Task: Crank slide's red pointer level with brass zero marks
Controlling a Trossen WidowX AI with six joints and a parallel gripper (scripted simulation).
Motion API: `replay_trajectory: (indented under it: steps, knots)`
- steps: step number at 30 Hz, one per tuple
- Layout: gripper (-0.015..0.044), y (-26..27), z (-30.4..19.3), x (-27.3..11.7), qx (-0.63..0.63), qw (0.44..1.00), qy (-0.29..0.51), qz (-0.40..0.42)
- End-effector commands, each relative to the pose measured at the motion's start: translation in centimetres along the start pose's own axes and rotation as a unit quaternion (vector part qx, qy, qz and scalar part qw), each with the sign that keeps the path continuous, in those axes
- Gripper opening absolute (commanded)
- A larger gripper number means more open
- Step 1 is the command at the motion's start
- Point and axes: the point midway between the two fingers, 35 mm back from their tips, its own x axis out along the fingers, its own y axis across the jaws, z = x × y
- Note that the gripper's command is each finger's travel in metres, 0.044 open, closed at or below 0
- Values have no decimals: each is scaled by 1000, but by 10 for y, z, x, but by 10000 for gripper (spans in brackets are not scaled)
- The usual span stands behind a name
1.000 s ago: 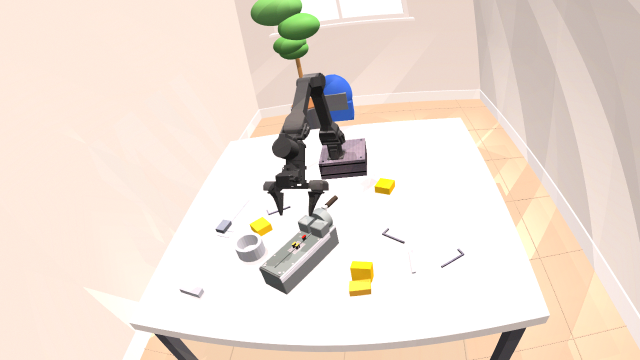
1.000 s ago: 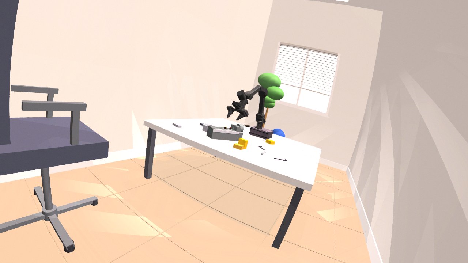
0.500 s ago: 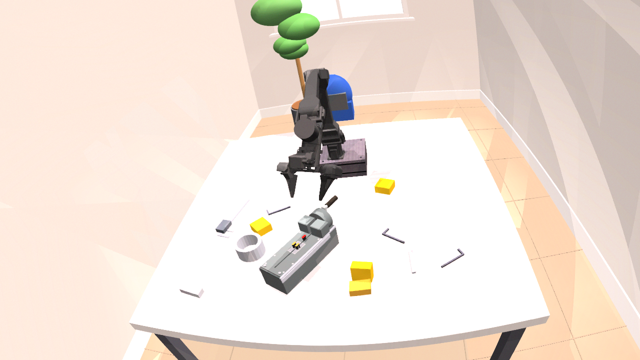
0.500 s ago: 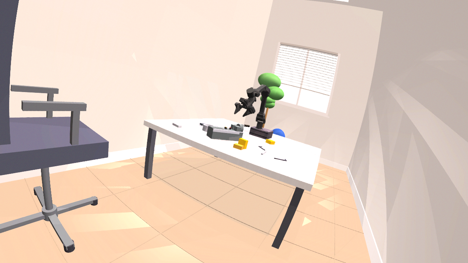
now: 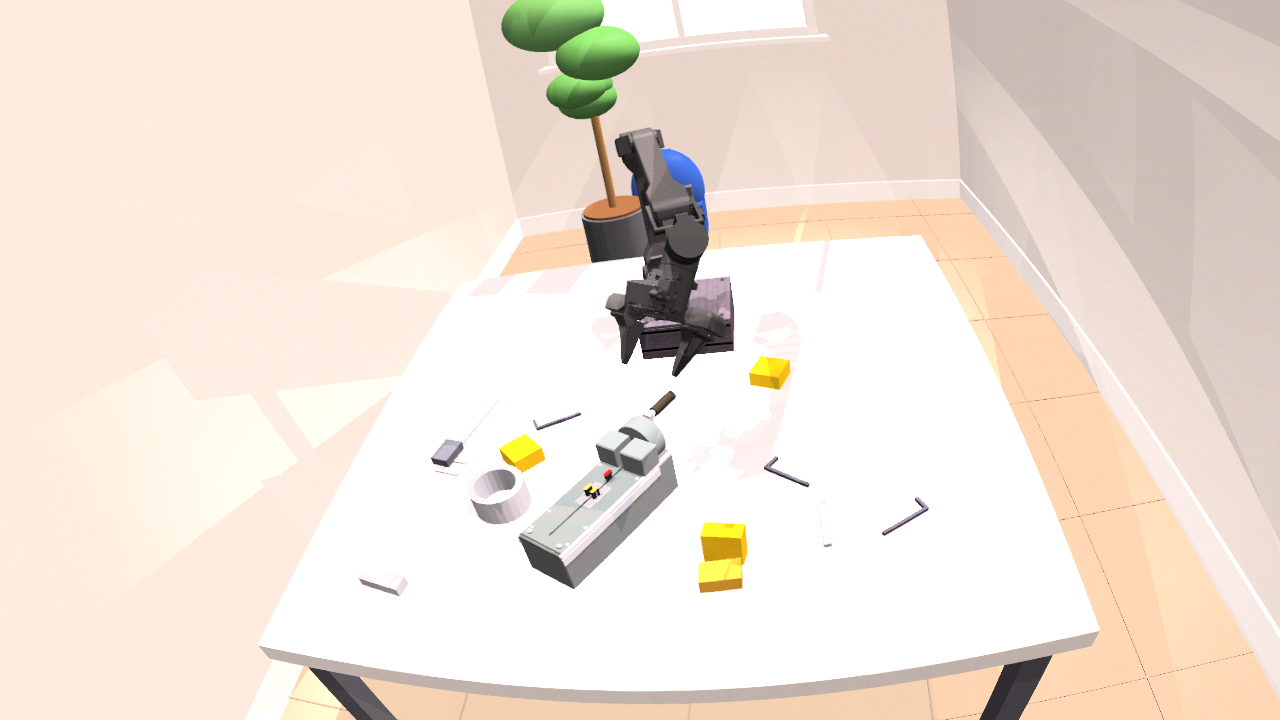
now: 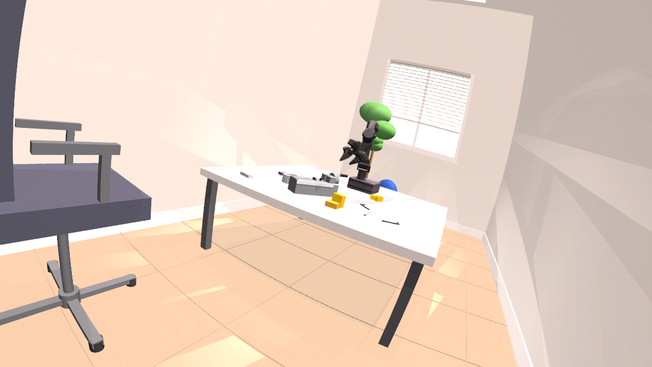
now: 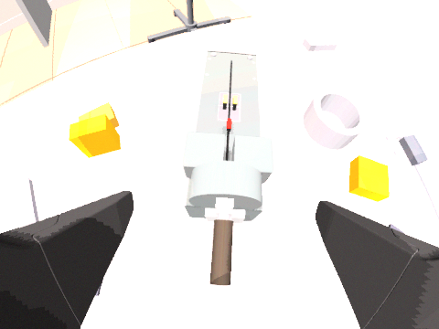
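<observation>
The grey machine [image 5: 617, 529] [image 6: 309, 187] [image 7: 244, 82] stands on the table. Its brown crank handle [image 5: 663, 402] [image 6: 343, 175] [image 7: 221, 253] sticks out from the round hub on the arm's side. The red pointer [image 5: 607, 474] [image 7: 229, 123] sits in the slot, off the two brass zero marks [image 5: 591, 490] [image 7: 225, 100] and nearer the crank. My gripper [image 5: 650, 367] [image 7: 227, 206] is wide open and empty, above and behind the handle in the top view. In the wrist view the handle shows in the gap between the fingers, touching neither.
A yellow block [image 5: 521, 452] [image 7: 371, 179] and a pale ring [image 5: 499, 506] [image 7: 326, 125] lie on one side of the machine. Two yellow blocks [image 5: 723, 542] [image 7: 97, 137] lie on the other. Another yellow block [image 5: 769, 372] is near the arm's base [image 5: 687, 337]. Dark hex keys [image 5: 787, 471] [image 5: 905, 517] lie farther right.
</observation>
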Motion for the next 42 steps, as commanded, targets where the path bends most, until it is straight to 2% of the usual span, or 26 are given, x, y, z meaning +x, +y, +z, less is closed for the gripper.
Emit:
replay_trajectory:
  steps: [1,10,42]
  knots:
    - [440,-2,-1,-2,7,1000,-6,-7]
    - [440,-2,-28,25,7,1000,-6,-7]
    - [440,-2,-61,61,7,1000,-6,-7]
